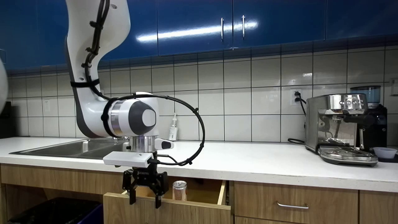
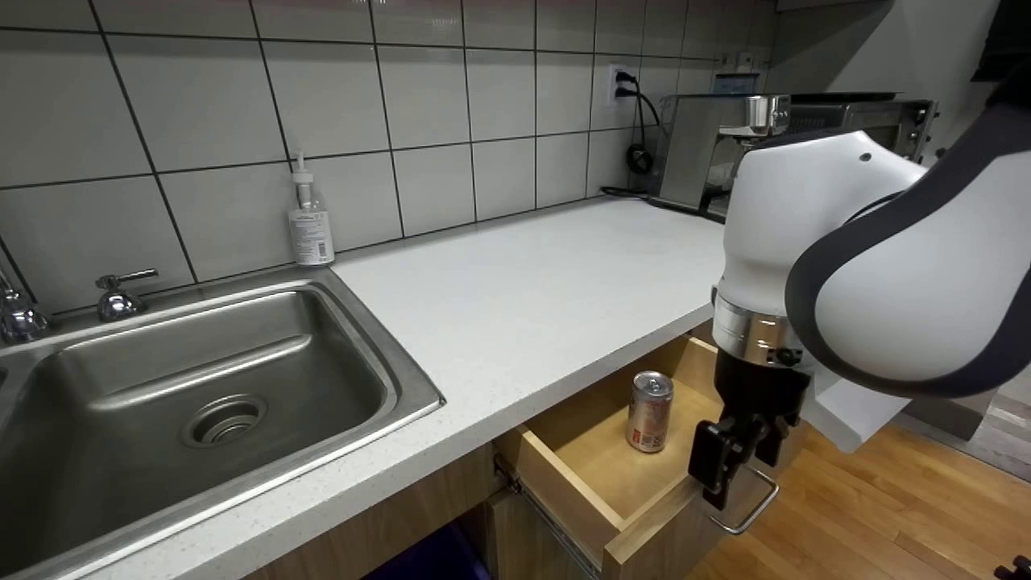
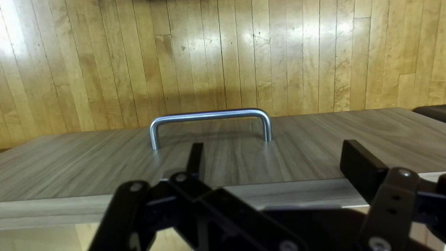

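My gripper (image 1: 145,201) is open and empty, fingers pointing down, at the front panel of an open wooden drawer (image 1: 168,213). It also shows in an exterior view (image 2: 737,474) and the wrist view (image 3: 273,157). Contact with the panel cannot be told. In the wrist view, the drawer front (image 3: 237,164) lies between the fingers, with its metal bar handle (image 3: 209,115) beyond them. The handle also shows in an exterior view (image 2: 753,515). A silver and reddish can (image 2: 649,412) stands upright inside the drawer, apart from the gripper; it shows in an exterior view (image 1: 179,191).
The white countertop (image 1: 248,158) overhangs the drawer. A steel sink (image 2: 322,354), a pump bottle (image 2: 311,229) and an espresso machine (image 1: 339,124) are on it. A dark bin (image 1: 59,211) stands below. Blue cabinets (image 1: 192,25) hang above. Wooden floor (image 3: 209,62) lies in front.
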`<action>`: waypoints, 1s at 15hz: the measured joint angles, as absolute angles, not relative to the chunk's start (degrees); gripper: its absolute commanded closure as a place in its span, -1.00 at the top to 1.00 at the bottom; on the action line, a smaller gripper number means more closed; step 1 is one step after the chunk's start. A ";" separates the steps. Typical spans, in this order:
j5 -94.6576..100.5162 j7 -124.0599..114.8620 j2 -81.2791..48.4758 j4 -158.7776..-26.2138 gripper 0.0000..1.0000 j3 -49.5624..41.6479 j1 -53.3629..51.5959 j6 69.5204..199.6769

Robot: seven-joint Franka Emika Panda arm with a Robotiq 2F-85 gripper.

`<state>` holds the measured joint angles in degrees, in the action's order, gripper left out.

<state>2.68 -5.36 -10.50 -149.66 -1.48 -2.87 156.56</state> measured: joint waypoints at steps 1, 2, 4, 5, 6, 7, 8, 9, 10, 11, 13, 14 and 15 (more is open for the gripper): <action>2.68 -5.36 -10.84 -149.39 1.00 -1.51 -2.87 156.57; 2.71 -5.36 -11.05 -149.29 1.00 -1.52 -2.87 156.57; 2.75 -5.36 -11.31 -149.15 1.00 -1.54 -2.87 156.57; 2.86 -5.36 -11.42 -149.07 1.00 -1.58 -2.87 156.57; 2.91 -5.36 -11.50 -149.01 1.00 -1.62 -2.87 156.57; 2.96 -5.36 -11.57 -148.92 1.00 -1.65 -2.87 156.58; 3.01 -5.36 -11.65 -148.81 1.00 -1.66 -2.87 156.59; 3.04 -5.36 -11.73 -148.69 1.00 -1.66 -2.87 156.64; 3.07 -5.36 -11.81 -148.59 1.00 -1.67 -2.87 156.75; 3.13 -5.36 -11.90 -148.48 1.00 -1.68 -2.87 156.90; 3.34 -5.37 -12.05 -148.27 1.00 -1.76 -2.87 157.10; 3.45 -5.38 -12.11 -148.18 1.00 -1.86 -2.88 157.19; 3.62 -5.38 -12.16 -148.10 1.00 -1.98 -2.88 157.26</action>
<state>3.62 -5.38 -12.16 -148.10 -1.98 -2.88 157.26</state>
